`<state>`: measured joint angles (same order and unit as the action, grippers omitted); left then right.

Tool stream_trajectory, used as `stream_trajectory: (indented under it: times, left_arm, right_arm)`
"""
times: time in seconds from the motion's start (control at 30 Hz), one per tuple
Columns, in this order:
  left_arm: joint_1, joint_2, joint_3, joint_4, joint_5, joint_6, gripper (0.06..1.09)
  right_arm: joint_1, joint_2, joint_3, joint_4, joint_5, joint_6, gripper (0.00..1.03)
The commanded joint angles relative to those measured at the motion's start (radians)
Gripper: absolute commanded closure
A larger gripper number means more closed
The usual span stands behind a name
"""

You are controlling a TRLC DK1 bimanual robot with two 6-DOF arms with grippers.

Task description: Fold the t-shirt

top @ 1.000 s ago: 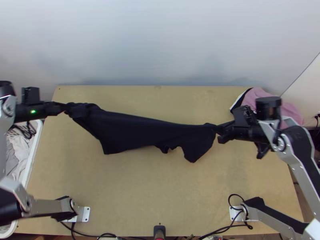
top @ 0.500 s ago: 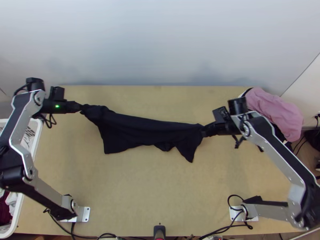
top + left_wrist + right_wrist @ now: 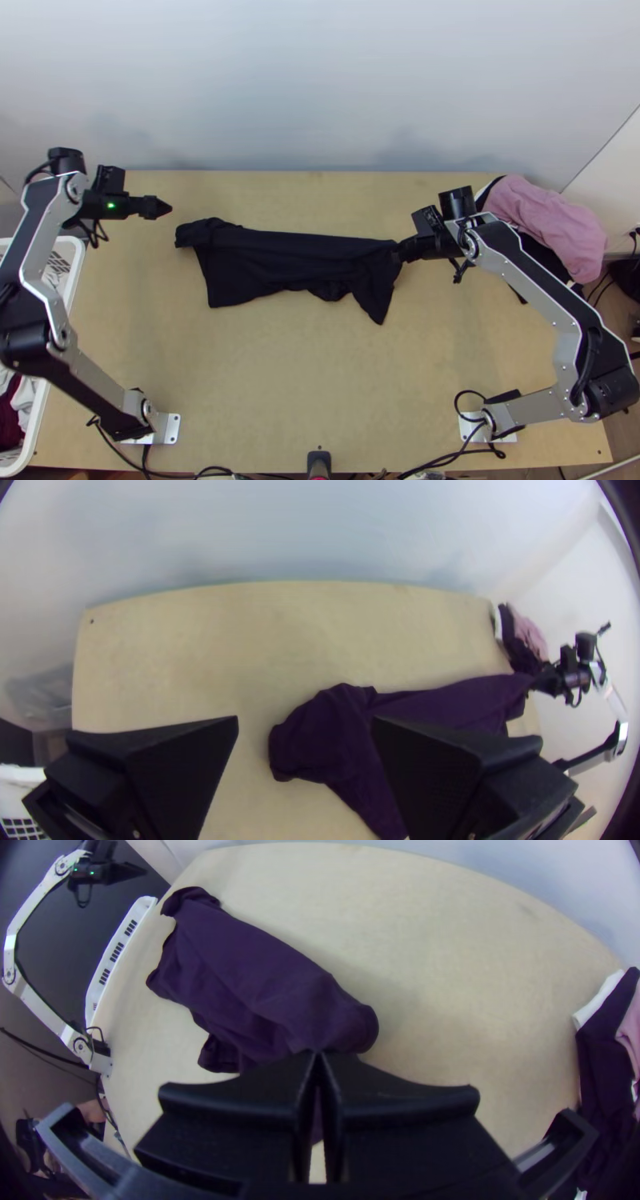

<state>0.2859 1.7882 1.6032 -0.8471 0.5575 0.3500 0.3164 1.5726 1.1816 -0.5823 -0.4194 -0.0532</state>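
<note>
The black t-shirt (image 3: 296, 260) lies bunched lengthwise across the table in the top view, its left end rumpled and a corner pointing toward the near edge on the right. My left gripper (image 3: 166, 208) is beyond and left of that end, apart from the cloth. In the left wrist view my left gripper (image 3: 305, 737) stands open, with the t-shirt (image 3: 327, 733) below and past its fingers. My right gripper (image 3: 400, 252) is at the shirt's right end. The right wrist view shows my right gripper (image 3: 319, 1057) shut on the edge of the t-shirt (image 3: 267, 980).
A pile of pink and black cloth (image 3: 548, 220) sits at the table's far right corner. A white laundry basket (image 3: 74, 276) with clothes stands along the left edge. Cables and a small black device (image 3: 318, 464) lie at the near edge.
My left gripper has let go of the shirt's left end, which has dropped to the table. My right gripper has moved left with its end, and the stretched cloth has slackened.
</note>
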Motion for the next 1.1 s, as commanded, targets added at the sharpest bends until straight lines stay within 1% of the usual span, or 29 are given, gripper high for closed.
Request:
stream_trajectory:
  times: [0.0,0.03,0.13,0.2,0.23,0.3,0.37,0.47,0.5,0.53,0.57,0.6,0.8,0.9,1.07]
  left_arm:
    - [-0.156,-0.243,-0.141,-0.056,-0.12,0.193,0.11]
    - [-0.211,-0.296,-0.195,-0.066,-0.151,0.224,0.11]
    - [-0.395,-0.423,-0.333,-0.081,-0.266,0.267,0.11]
    - [-0.51,-0.48,-0.407,-0.073,-0.32,0.268,0.11]
    - [-0.551,-0.497,-0.443,-0.061,-0.34,0.287,0.11]
    - [-0.582,-0.495,-0.486,-0.055,-0.39,0.353,0.11]
    - [-0.584,-0.489,-0.509,-0.055,-0.41,0.397,0.11]
    - [-0.61,-0.495,-0.539,-0.053,-0.424,0.402,0.11]
    - [-0.633,-0.5,-0.566,-0.032,-0.455,0.397,0.11]
    - [-0.659,-0.512,-0.605,0.006,-0.507,0.396,0.11]
    - [-0.672,-0.526,-0.646,0.051,-0.528,0.399,0.11]
    - [-0.674,-0.533,-0.672,0.085,-0.535,0.405,0.11]
    - [-0.686,-0.495,-0.707,0.102,-0.536,0.417,0.11]
    - [-0.685,-0.484,-0.747,0.154,-0.538,0.422,0.11]
    - [-0.685,-0.447,-0.77,0.198,-0.551,0.435,0.11]
  right_arm:
    - [-0.007,0.02,0.013,-0.008,-0.001,-0.007,1.0]
    - [-0.007,0.02,0.012,-0.01,-0.001,-0.007,1.0]
    - [-0.008,0.018,0.009,-0.011,-0.001,-0.01,1.0]
    - [-0.013,0.02,0.007,-0.011,-0.001,-0.017,1.0]
    - [-0.013,0.02,0.009,-0.011,-0.001,-0.02,1.0]
    - [-0.013,0.02,0.006,-0.011,-0.001,-0.025,1.0]
    - [-0.013,0.02,0.003,-0.011,-0.002,-0.023,1.0]
    - [-0.013,0.017,0.001,-0.016,-0.002,-0.022,1.0]
    - [-0.014,0.015,0.001,-0.017,-0.002,-0.023,1.0]
    - [-0.016,0.014,0.003,-0.019,-0.002,-0.023,1.0]
    - [-0.017,0.014,0.006,-0.021,-0.002,-0.023,1.0]
    - [-0.017,0.014,0.009,-0.021,-0.002,-0.022,1.0]
    - [-0.027,0.012,0.024,-0.036,-0.002,-0.023,1.0]
    - [-0.028,0.012,0.029,-0.037,-0.004,-0.022,1.0]
    - [-0.028,0.004,0.033,-0.047,-0.004,-0.017,1.0]
